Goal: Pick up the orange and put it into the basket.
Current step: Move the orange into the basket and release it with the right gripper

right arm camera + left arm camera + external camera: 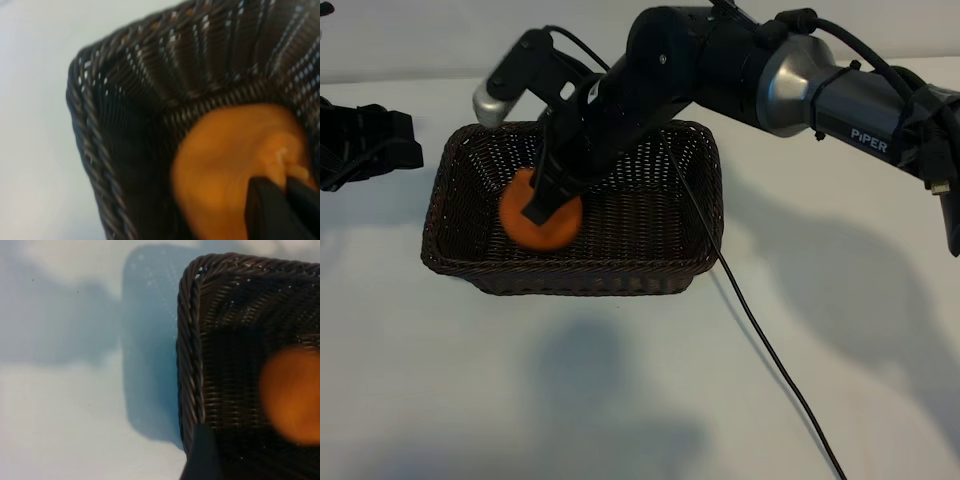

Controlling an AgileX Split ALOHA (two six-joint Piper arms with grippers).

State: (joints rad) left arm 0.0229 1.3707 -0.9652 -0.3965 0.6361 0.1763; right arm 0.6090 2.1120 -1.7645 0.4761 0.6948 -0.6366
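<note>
The dark wicker basket [695, 215] stands on the white table, left of centre. The orange [560, 228] is inside it, toward its left end. My right gripper [542, 203] reaches down into the basket and is shut on the orange's puckered top. In the right wrist view the two black fingers [262, 207] pinch the top of the orange [220, 165], with the basket's corner [85, 115] behind. My left gripper [365, 145] is parked at the far left, open and empty. Its wrist view shows one finger [202, 455], the basket rim [190, 355] and the orange [292, 395].
A black cable [770, 350] trails from the right arm over the basket's right end and across the table to the front edge. The right arm's body [800, 80] hangs over the basket's back right. White table surrounds the basket.
</note>
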